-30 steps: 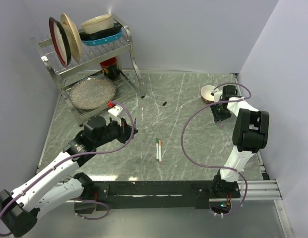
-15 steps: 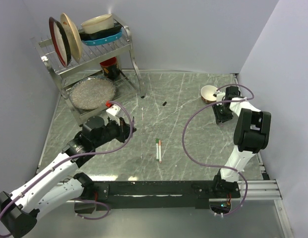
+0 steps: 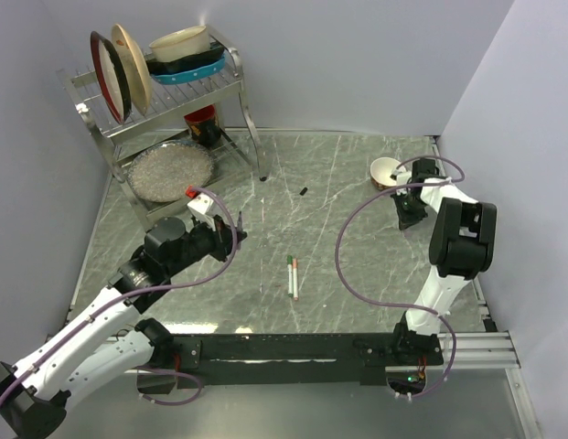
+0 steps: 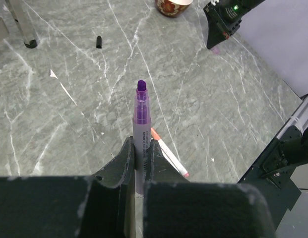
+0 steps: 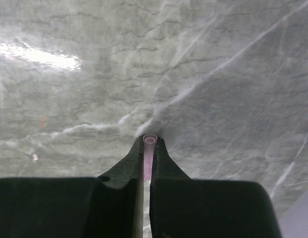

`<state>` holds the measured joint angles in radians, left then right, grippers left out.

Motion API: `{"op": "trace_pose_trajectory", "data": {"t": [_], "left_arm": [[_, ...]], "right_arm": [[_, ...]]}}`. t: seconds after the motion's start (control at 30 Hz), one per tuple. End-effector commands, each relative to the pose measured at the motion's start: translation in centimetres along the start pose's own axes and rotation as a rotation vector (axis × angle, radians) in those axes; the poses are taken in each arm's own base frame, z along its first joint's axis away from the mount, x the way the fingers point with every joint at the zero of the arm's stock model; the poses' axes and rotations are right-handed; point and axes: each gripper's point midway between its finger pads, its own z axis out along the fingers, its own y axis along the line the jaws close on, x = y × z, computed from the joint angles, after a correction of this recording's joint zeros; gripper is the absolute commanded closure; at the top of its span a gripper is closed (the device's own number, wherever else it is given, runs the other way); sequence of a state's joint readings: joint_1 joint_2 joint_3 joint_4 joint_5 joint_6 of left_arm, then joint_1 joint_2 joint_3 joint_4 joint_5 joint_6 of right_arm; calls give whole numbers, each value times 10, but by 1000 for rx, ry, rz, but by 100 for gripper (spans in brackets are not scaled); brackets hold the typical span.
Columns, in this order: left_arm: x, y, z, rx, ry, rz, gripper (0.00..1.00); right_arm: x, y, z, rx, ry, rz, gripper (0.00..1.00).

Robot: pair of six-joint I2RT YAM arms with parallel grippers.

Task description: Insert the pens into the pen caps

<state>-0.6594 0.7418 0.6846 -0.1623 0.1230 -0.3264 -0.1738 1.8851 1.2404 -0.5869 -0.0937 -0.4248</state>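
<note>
Left gripper (image 4: 140, 148) is clamped on the barrel of an uncapped purple pen (image 4: 141, 119), and the right gripper (image 5: 150, 148) is pinched shut on a pale purple cap (image 5: 149, 159). Both hang over the grey marbled table (image 3: 348, 247), the left arm at mid-left and the right one out by the right edge, well apart from each other. A dish rack (image 3: 165, 110) stands at the far left corner, and a cup (image 3: 385, 171) sits just beyond the right gripper. Two pens (image 3: 293, 276) lie side by side near the table's middle, each already wearing a coloured end, nearer the left arm than the right.

The purple pen stands crosswise in the left fingertips, nib up, its long axis roughly upright. The cap lies across the right gripper's fingers with its open mouth outward, flat on the table and facing along the stone, not back toward the pen. I judge that joining them calls for the cap to be lifted and turned until its mouth meets the nib on one line. A black cap (image 3: 303, 191) lies loose farther back, toward the rack.
</note>
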Motion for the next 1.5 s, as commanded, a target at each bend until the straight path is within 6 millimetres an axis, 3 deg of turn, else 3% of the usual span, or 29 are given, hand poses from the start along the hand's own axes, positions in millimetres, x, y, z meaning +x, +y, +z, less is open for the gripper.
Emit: {"op": "trace_pose_trajectory", "data": {"t": [0.0, 0.3, 0.4, 0.43, 0.5, 0.53, 0.57, 0.67, 0.83, 0.87, 0.9, 0.97, 1.0, 1.23, 1.47], "left_arm": [[-13, 3, -3, -19, -54, 19, 99], [-12, -5, -5, 22, -41, 17, 99], [-7, -18, -8, 81, 2, -26, 99], [-12, -23, -10, 94, 5, -56, 99], [-19, -39, -15, 161, 6, -93, 99], [-25, -47, -16, 193, -5, -130, 99], [-27, -58, -19, 249, 5, -150, 99], [-33, -85, -24, 394, 15, -222, 99], [-35, -101, -25, 489, 10, -359, 99], [-35, -102, -25, 497, 5, -375, 99], [-32, -102, -24, 503, 3, -391, 99], [-32, -102, -25, 507, -2, -435, 99], [-31, -103, -25, 518, -2, -458, 99], [-22, -105, -23, 536, 38, -488, 99], [-24, -108, -23, 546, 56, -463, 99]], "right_arm": [[-9, 28, -8, -10, 16, -25, 100], [-76, 122, -77, -64, -280, 19, 100], [-102, 163, -119, -158, -430, 91, 100], [-107, 202, -145, -306, -498, 66, 100], [-109, 239, -176, -421, -563, 100, 100], [-112, 257, -203, -497, -646, 82, 100], [-105, 286, -221, -571, -675, 43, 100], [-97, 322, -276, -754, -750, 98, 100], [-86, 353, -325, -1003, -716, 294, 100], [-85, 354, -330, -1029, -729, 321, 100], [-84, 356, -358, -1111, -794, 336, 100], [-78, 353, -357, -1125, -826, 371, 100], [-75, 352, -372, -1159, -867, 373, 100], [-65, 362, -388, -1240, -880, 328, 100], [-67, 382, -387, -1251, -821, 276, 100]]}}
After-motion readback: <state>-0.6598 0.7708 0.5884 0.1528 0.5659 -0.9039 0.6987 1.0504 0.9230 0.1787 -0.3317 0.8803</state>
